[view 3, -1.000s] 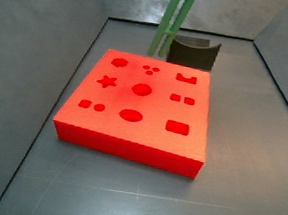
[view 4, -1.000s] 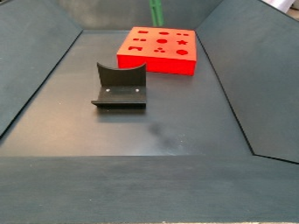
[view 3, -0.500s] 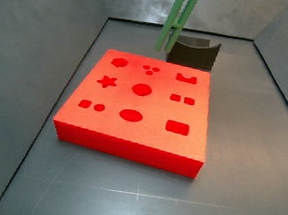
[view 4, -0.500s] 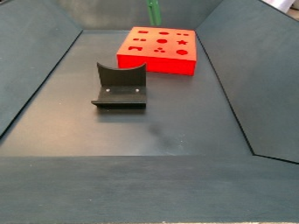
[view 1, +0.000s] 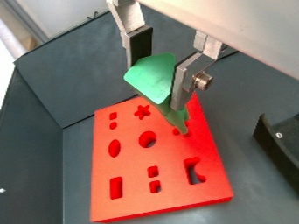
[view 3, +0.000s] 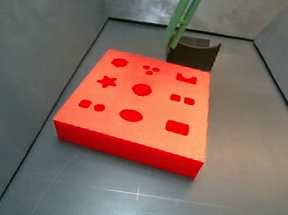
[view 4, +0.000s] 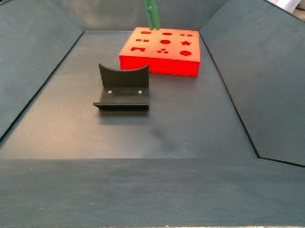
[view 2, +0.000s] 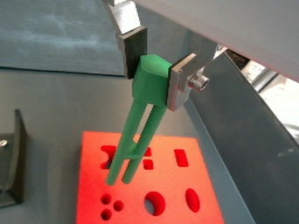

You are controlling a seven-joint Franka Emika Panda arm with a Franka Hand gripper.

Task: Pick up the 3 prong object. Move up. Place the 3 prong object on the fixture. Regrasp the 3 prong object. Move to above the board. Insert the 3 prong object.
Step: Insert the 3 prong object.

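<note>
Above the board (view 1: 158, 162) — the gripper (view 2: 158, 68) clamps the 3 prong object (view 2: 140, 118) by its wide end.
Prongs hang down, clear of the board — no writing legible anywhere.

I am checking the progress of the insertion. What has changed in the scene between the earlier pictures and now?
The 3 prong object, clamped in the gripper, has shifted in both side views: toward the fixture in one, away from the board's middle in the other. Its prongs hang over the board in both wrist views; whether they touch it cannot be told. The board and fixture have not moved, and the grasp seems unchanged.
</note>
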